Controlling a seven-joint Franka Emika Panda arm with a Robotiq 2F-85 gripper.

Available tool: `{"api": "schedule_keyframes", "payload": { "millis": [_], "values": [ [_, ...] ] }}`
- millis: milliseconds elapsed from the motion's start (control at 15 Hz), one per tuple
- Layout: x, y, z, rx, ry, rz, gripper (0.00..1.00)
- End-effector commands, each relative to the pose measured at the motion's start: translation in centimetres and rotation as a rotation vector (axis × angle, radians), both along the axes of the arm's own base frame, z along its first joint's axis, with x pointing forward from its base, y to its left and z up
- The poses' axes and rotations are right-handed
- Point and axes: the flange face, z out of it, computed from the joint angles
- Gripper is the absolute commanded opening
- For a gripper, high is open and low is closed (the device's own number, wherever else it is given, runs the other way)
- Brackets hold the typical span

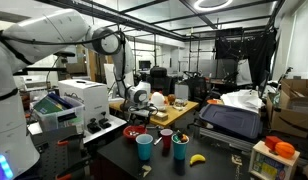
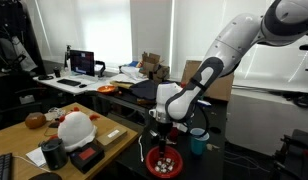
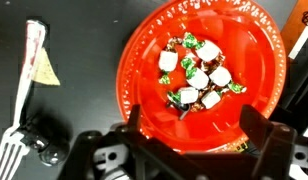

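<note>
While the first exterior view shows only the end effector (image 2: 162, 135) hanging over a red plate (image 2: 166, 165), the wrist view reveals what lies in it: a cluster of wrapped candies (image 3: 199, 75), with a fork (image 3: 9, 150) on the black surface (image 3: 84, 100) off to one side. An exterior view adds a blue cup (image 1: 145, 147), a red cup (image 1: 166, 140) and a banana (image 1: 197, 158) near the plate. The end effector's fingers stand wide apart, gripping nothing, and the candies lie directly below, between the two fingers.
</note>
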Motion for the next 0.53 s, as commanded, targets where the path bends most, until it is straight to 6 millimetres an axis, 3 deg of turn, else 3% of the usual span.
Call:
{"api": "schedule_keyframes", "payload": {
  "millis": [0,467],
  "values": [
    [-0.3,-0.7,0.8,0.015,0.064,-0.014,1.0],
    [-1.0,0.3,-0.4,0.045,0.113,-0.017,1.0]
  ]
}}
